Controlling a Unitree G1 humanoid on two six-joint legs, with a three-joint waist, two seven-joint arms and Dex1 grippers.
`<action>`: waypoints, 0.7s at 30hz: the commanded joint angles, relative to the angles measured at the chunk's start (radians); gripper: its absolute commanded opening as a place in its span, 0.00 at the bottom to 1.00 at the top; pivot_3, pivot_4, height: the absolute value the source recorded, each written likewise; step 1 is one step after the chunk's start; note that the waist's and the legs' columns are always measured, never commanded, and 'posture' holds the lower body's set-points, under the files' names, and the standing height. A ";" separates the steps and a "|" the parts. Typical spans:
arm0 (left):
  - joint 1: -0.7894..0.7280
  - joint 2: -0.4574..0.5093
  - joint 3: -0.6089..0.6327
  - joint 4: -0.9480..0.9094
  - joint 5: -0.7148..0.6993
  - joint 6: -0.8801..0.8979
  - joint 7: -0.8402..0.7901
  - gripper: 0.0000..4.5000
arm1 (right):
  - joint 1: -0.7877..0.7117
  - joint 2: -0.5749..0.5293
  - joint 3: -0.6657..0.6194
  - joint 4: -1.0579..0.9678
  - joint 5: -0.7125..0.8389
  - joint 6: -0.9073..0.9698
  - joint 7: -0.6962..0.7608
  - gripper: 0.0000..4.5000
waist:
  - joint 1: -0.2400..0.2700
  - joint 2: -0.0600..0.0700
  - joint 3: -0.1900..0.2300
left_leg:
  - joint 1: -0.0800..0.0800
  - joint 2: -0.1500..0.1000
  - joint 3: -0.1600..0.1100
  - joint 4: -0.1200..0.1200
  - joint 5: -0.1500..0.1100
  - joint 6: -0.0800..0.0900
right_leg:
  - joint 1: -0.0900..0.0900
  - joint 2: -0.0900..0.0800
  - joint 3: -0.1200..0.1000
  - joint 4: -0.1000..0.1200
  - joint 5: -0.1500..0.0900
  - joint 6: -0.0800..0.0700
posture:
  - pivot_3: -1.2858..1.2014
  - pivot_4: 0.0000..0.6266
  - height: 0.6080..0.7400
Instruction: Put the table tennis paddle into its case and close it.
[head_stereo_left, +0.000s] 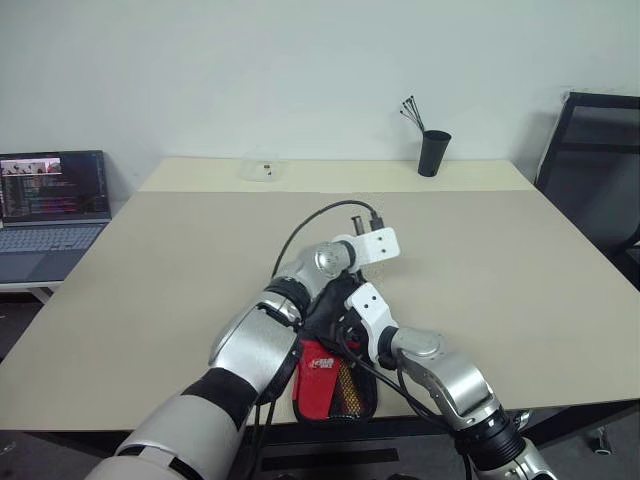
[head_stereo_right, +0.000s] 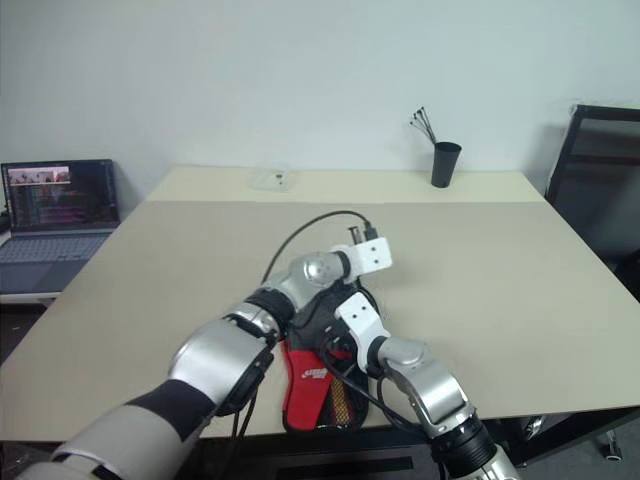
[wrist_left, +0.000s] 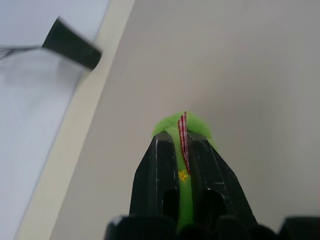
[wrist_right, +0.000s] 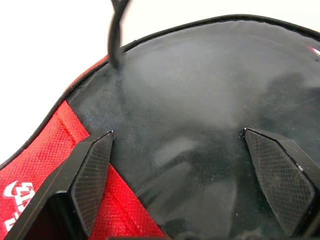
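Observation:
The case (head_stereo_left: 325, 385), black fabric with a red panel, a white logo and a mesh pocket, lies at the table's near edge under both of my hands. My left gripper (wrist_left: 182, 137) is shut on a small fuzzy green object (wrist_left: 172, 125), with a red-striped ribbon pinched between the fingers. My right gripper (wrist_right: 176, 134) is open, its two fingers spread wide over the case's black face (wrist_right: 200, 100) beside the red panel (wrist_right: 45, 165). The table tennis paddle is hidden.
A black cup (head_stereo_left: 433, 152) with thin sticks stands at the table's (head_stereo_left: 480, 270) far edge, and a small clear dish (head_stereo_left: 263, 170) sits far left. A laptop (head_stereo_left: 52, 215) is on a side desk to the left. A black chair (head_stereo_left: 595, 170) stands right.

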 joint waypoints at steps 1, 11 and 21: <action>-0.055 -0.042 0.006 -0.045 -0.018 -0.075 -0.031 0.01 | 0.052 0.001 0.041 0.080 -0.001 0.082 0.010 1.00 | 0.000 0.000 0.000 | 0.000 0.000 0.000 0.000 0.000 0.000 | 0.000 0.000 0.000 0.000 0.000 0.000 | 0.52 0.24 1.00; -0.021 -0.033 0.038 -0.041 -0.052 -0.054 -0.158 0.28 | 0.046 0.004 0.045 0.089 -0.002 0.079 0.014 1.00 | -0.001 0.001 0.000 | 0.000 0.000 0.000 0.000 0.000 0.000 | 0.000 0.000 0.000 0.000 0.000 0.000 | 0.52 0.24 1.00; -0.065 0.044 0.163 -0.047 -0.162 0.108 -0.094 1.00 | 0.001 0.032 0.011 0.108 0.011 0.101 0.008 1.00 | -0.011 0.001 -0.001 | 0.002 0.000 -0.002 0.000 0.000 0.000 | 0.000 0.002 0.000 0.002 0.000 0.000 | 0.52 0.24 1.00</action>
